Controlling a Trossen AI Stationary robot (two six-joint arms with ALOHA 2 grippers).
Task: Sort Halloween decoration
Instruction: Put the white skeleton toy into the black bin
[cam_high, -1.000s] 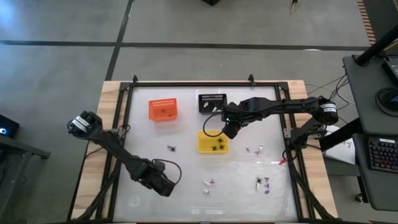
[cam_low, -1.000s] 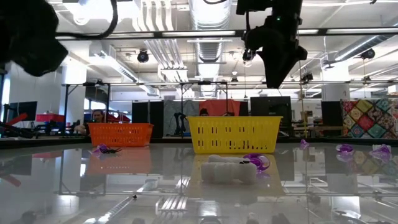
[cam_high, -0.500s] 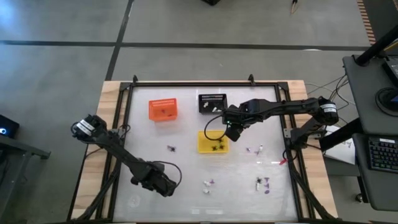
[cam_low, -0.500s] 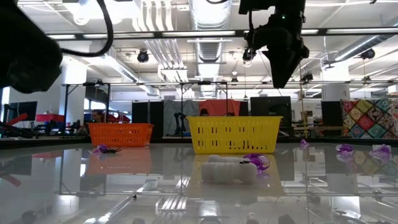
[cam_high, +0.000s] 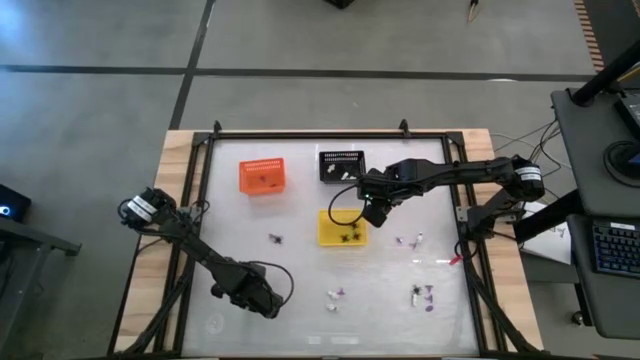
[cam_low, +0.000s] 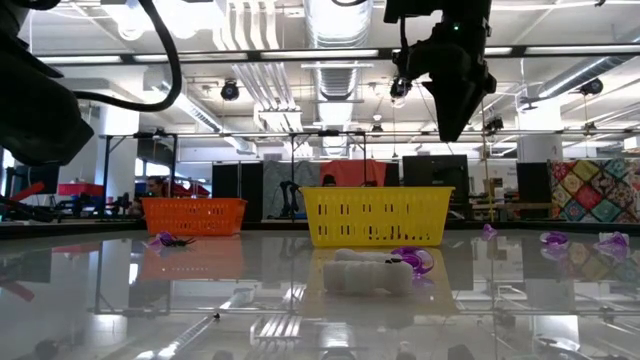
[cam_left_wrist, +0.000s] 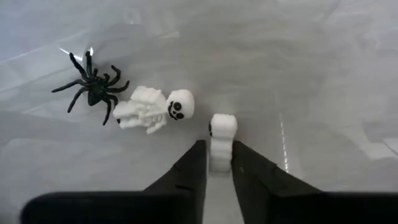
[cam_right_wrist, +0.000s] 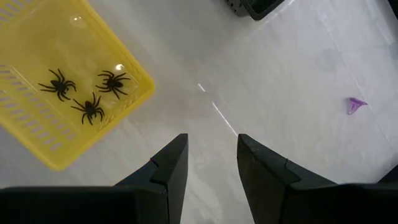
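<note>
At the table's (cam_high: 200, 200) near left, the left tool (cam_left_wrist: 217, 163) is seen closed around a small white skeleton piece (cam_left_wrist: 221, 140); a second skeleton (cam_left_wrist: 152, 109) and a black spider (cam_left_wrist: 92, 87) lie just beside it. Such pieces are judged light, stiff and best pinched mid-body. Rightward, the right tool (cam_right_wrist: 211, 160) is held released beside the yellow basket (cam_right_wrist: 134, 93).

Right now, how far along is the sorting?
Done: three black spiders lie in the yellow basket; the orange basket and black basket also hold pieces. In hand: the left gripper is shut on a white skeleton, beside another skeleton and a spider. The right gripper hovers open and empty. Left: scattered purple and white pieces.
</note>
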